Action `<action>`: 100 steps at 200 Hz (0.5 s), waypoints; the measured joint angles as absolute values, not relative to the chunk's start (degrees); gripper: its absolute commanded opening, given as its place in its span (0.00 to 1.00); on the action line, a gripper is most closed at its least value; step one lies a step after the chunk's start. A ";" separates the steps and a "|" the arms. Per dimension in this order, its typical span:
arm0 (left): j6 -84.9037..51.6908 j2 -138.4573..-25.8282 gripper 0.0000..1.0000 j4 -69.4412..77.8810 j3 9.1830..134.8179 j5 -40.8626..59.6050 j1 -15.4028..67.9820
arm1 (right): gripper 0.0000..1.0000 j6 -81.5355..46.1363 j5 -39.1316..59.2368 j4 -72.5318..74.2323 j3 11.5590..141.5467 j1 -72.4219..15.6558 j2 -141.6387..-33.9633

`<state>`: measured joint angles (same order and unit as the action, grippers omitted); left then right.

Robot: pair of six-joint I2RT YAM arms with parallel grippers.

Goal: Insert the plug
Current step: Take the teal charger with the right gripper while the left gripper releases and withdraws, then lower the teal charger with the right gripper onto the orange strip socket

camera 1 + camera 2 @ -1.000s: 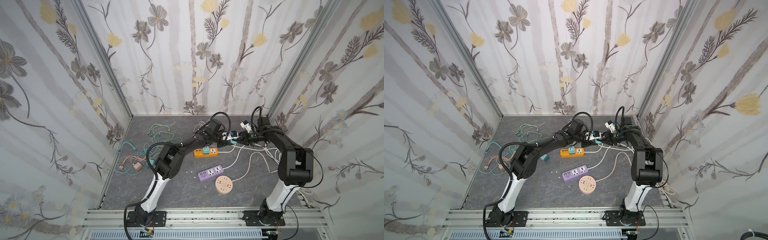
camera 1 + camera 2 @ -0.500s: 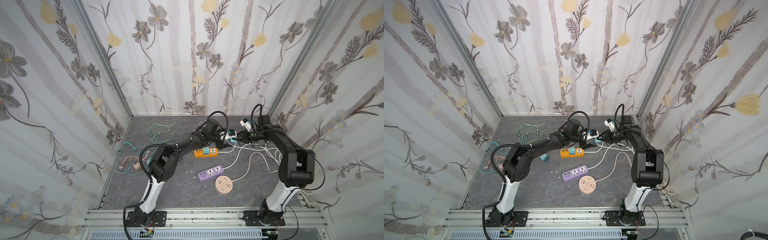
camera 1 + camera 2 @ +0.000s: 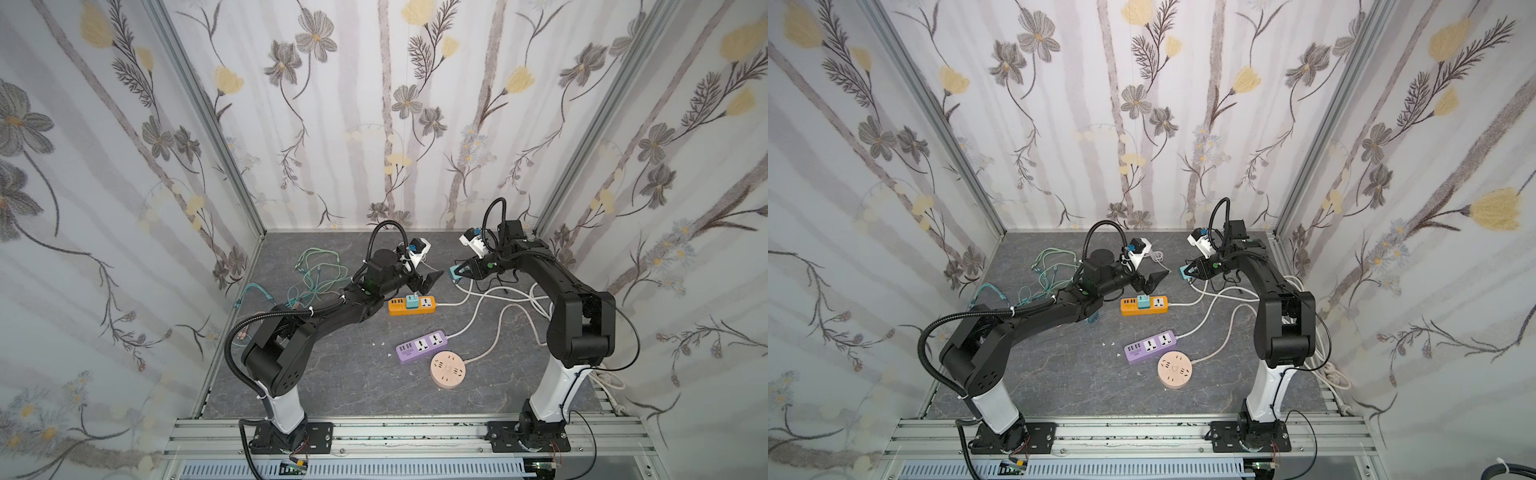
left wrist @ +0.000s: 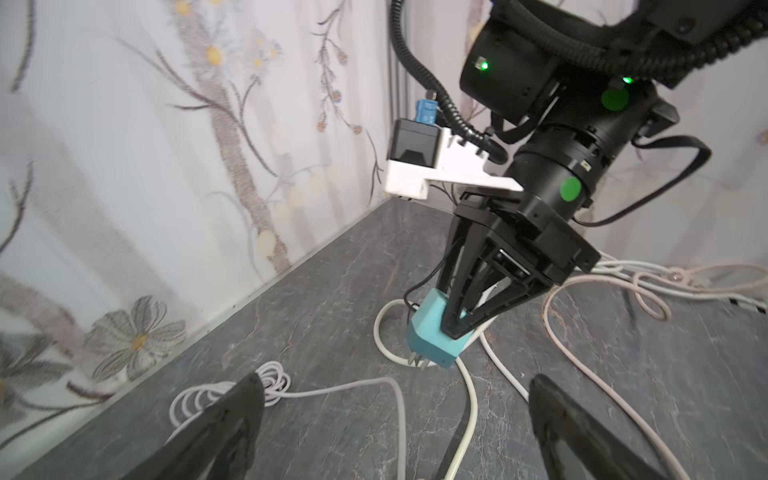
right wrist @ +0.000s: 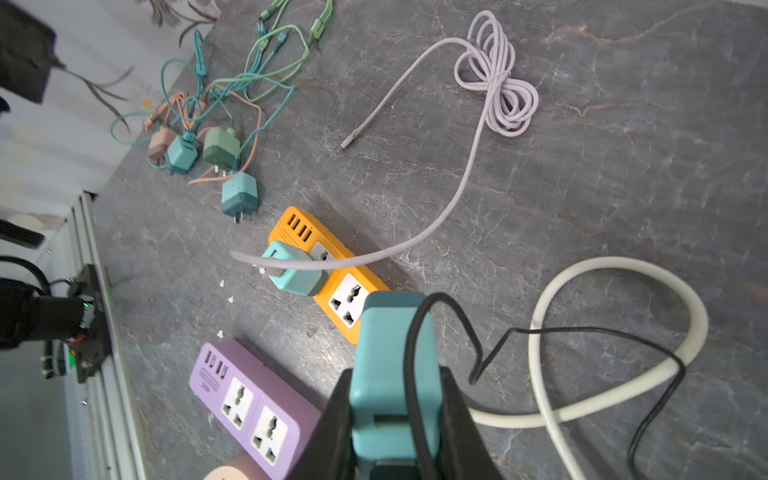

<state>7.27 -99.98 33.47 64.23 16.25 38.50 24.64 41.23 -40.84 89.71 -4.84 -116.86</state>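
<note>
Right claw (image 4: pixel 457 328) is clenched on the teal plug (image 4: pixel 432 336), held low over the white cords (image 5: pixel 615 262) at the back right of the desk (image 3: pixel 332 374), prongs tilted downward; left claw (image 3: pixel 428 280) hangs released and empty high above and behind the orange power strip (image 3: pixel 412 304). Judgement: the plug should go to the free socket (image 5: pixel 349 305), prongs squared to the slots and pressed straight in, with the left claw bracing the strip and the black cord (image 5: pixel 490 345) kept slack. No brand is readable; the print on the purple power strip (image 5: pixel 249 399) is too small to tell.
</note>
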 measured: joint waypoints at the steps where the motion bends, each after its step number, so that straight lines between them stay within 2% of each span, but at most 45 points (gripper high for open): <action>1: 7.07 -99.88 1.00 33.52 64.10 16.01 38.48 | 0.00 25.15 41.12 -41.06 89.97 -4.93 -116.99; 42: 3.49 -92.88 1.00 35.64 57.08 2.61 38.15 | 0.00 40.77 35.99 -49.71 94.59 -8.78 -120.66; 100: 2.20 -87.13 1.00 28.08 56.62 -10.79 36.60 | 0.01 52.80 30.94 -56.80 97.19 -13.52 -123.44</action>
<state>2.20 -87.13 28.08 56.62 -10.79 36.60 52.80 30.94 -56.80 97.19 -13.52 -123.44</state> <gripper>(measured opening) 0.997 0.248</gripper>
